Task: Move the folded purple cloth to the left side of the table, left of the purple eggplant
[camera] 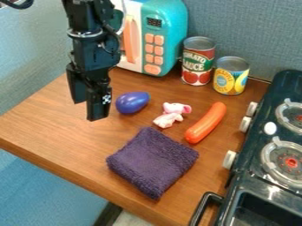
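Gripper (88,111) over table (47,119), fingers parted; I see nothing held. Nearest: purple toy (132,102). Towel (152,162) sits compact, being folded; cans (198,62) (231,76) stand steady on flat bases.

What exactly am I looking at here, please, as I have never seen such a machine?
A fixed camera looks down at a slant on a wooden tabletop. The black machine is a robot arm; its pincer hangs near a rounded purple object, with nothing visibly held. Nearby lie a pink and white toy, an orange sausage shape and a purple cloth. Behind stand a red can, a yellow can and a teal toy microwave; at right, a dark stove.
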Tool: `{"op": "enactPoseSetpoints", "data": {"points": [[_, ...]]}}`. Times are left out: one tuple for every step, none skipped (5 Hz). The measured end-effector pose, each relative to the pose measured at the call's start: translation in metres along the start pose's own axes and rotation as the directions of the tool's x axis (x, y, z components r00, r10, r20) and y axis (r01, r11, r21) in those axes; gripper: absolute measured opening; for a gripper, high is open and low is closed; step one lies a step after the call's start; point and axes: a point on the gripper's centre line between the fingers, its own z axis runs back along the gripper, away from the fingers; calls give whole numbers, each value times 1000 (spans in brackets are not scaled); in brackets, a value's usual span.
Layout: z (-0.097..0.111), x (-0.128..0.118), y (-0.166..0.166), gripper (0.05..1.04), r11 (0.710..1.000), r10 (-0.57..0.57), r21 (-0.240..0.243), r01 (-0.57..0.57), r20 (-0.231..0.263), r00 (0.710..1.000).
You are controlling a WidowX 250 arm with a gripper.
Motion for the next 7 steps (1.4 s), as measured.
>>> {"op": "enactPoseSetpoints", "data": {"points": [[-7, -1, -2, 1001, 1000, 2, -19, -2, -19, 1000], [-10, 18, -19, 1001, 999, 5, -48, -2, 49, 999], [-11, 25, -31, 1001, 997, 11, -74, -5, 76, 997], [-22, 36, -42, 1001, 996, 17, -86, -11, 72, 997], [-48, 47, -53, 1001, 995, 32, -89, -33, -7, 999], [-58, 66, -64, 1001, 995, 54, -88, -52, 16, 998], [-64, 73, -68, 1001, 992, 97, -89, -93, 35, 995]]}}
